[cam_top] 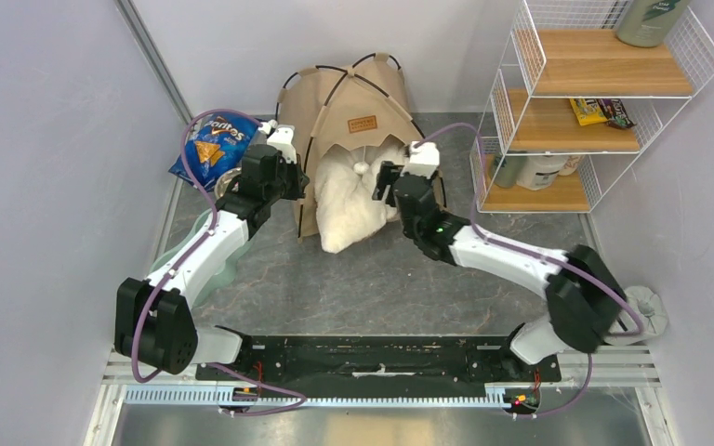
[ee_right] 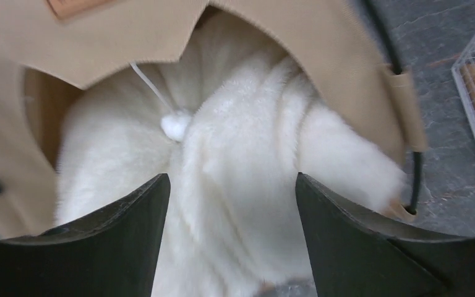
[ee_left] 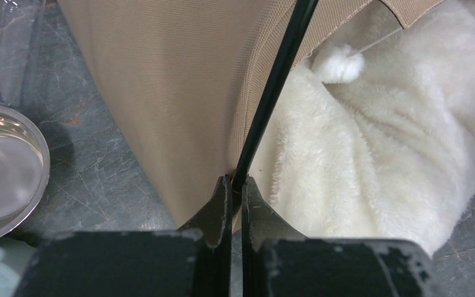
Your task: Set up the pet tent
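- The pet tent (cam_top: 349, 102) is a tan canvas dome – it stands upright at the far middle of the table, against the back wall.
- Thin black rods arc over the tent's outside through tan fabric loops and cross at its crown; how many there are cannot be told from the top view.
- 1 small brown label (cam_top: 363, 123) sits on the tent's front, just above the arched doorway, whose upper edge is cut in points.
- 1 fluffy white pillow (cam_top: 349, 200) lies half inside the tent and bulges out through the doorway onto the table in front of it.
- 1 white pompom (ee_right: 174, 127) hangs on a thin string from the top of the tent's doorway, against the pillow.
- 2 grippers are at the tent's front. The left gripper (ee_left: 235, 185) is at the tent's left front corner, its fingers nearly together and pinching 1 black pole (ee_left: 272, 93) that runs up that edge.
- The right gripper (ee_right: 232, 185) is at the right of the tent's doorway – spread wide, facing the pillow and clasping nothing.
- 1 blue chip bag (cam_top: 214, 144) lies to the left of the tent.
- 1 metal bowl (ee_left: 3, 170) is on the table left of the tent.
- 1 white wire shelf (cam_top: 595, 102) with 3 wooden levels stands to the right of the tent.
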Controlling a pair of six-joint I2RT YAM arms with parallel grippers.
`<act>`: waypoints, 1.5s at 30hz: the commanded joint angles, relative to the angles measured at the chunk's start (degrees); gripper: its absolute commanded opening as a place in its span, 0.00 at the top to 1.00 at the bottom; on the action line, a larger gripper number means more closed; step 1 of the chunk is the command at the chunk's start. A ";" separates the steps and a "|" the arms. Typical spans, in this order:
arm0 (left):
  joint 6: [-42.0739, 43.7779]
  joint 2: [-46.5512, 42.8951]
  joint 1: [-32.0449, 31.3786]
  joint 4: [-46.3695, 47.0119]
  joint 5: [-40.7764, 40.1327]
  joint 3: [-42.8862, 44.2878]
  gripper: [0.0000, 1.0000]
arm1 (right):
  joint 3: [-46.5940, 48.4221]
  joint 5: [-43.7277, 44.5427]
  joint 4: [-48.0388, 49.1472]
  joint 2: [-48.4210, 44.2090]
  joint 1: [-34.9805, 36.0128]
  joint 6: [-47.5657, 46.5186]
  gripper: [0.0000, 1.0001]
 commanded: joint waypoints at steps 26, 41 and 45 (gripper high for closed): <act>-2.89 -0.88 -0.65 -2.84 -0.74 0.41 0.98 | 22.98 -27.42 -18.70 23.84 2.36 -15.69 0.10; -3.15 -1.15 -0.65 -2.76 -0.17 0.23 0.98 | 5.97 -20.43 13.79 18.29 0.82 2.08 1.00; -3.07 -1.28 -0.61 -3.14 -0.31 0.31 0.98 | 1.51 -18.41 23.96 15.84 -1.75 10.90 1.00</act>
